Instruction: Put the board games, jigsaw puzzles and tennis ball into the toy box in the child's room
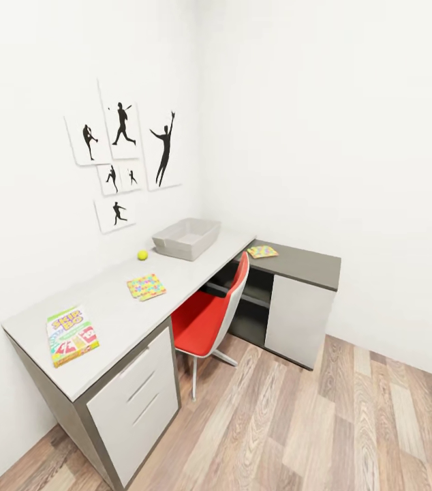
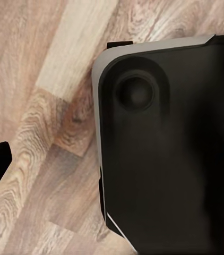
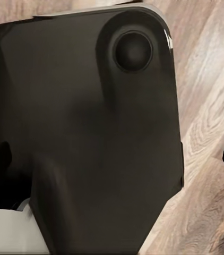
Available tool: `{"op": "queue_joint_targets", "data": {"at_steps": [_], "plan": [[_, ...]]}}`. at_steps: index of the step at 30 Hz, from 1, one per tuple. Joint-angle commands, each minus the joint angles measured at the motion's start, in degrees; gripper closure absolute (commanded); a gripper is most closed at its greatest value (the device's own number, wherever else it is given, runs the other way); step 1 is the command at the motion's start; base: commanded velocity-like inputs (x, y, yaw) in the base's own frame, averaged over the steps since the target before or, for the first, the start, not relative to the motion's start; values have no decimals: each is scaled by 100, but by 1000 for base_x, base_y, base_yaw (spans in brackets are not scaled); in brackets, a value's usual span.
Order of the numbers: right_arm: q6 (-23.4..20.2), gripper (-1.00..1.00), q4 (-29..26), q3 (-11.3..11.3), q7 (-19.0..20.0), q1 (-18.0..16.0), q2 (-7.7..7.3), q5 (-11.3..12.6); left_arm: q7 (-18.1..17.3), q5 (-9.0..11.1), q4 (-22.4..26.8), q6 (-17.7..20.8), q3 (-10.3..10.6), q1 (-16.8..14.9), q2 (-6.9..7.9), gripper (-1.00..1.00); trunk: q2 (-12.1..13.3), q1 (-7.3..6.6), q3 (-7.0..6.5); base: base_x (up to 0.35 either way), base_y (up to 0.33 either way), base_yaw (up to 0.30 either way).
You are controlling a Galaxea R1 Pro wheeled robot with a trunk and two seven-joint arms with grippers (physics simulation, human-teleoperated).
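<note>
I'm facing the table [image 1: 114, 300], which runs along the left wall into the corner. Nearest me, by its near end, lies a board game [image 1: 72, 335]. Further along, close to the front edge, sits one jigsaw [image 1: 146, 287]. Behind that, nearer the wall edge, is the ball [image 1: 142, 255], and just right of it the toy box [image 1: 187, 238] stands at the far end. A side desk [image 1: 303, 264] meets that far end, running right along the back wall; the second jigsaw [image 1: 263, 251] lies at its left end. A chair [image 1: 211, 315] is tucked in front, between the drawers [image 1: 136, 395] and the side desk. Wall pictures [image 1: 124, 157] hang above the table.
</note>
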State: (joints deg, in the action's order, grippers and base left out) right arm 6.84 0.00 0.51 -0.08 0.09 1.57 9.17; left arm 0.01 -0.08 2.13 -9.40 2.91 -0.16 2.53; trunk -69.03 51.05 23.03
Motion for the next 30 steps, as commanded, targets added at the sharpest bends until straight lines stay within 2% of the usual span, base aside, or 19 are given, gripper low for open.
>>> {"op": "queue_joint_targets", "data": {"at_steps": [1,15,30], "plan": [[25,-100,0,2,-1,0,-2,39,0,-1,-2,-18,37,-2,2,-100,39,-22,-14,0,0,0],[25,-100,1,10,0,1,15,127,1,-1,-2,-18,52,-2,1,-100,600,-330,-266,0,0,-14],[19,-100,6,25,-1,0,4,146,-1,-1,-2,-18,53,-2,9,-100,1202,-659,-535,0,0,-249]]}}
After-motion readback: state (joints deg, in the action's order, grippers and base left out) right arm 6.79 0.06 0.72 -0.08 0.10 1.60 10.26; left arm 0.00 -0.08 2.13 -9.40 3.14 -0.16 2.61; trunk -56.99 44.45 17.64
